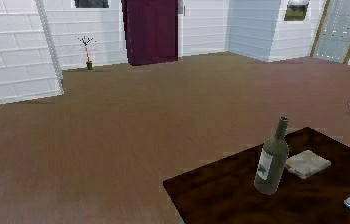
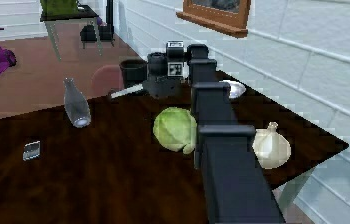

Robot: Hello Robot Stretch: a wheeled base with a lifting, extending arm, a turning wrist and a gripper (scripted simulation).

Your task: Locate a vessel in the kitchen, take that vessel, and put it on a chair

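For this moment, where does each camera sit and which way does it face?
Forward view: on the robot, looking ahead and somewhat down across the floor to a purple door, with a corner of a dark table and a bottle close by.
Arm side view: on the robot's body, looking out sideways over the table; the arm and claw reach out past a green cabbage.
Shared: the table.

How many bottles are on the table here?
2. The bottles stand upright on the dark table; each view shows a different one. The arm may hide others.
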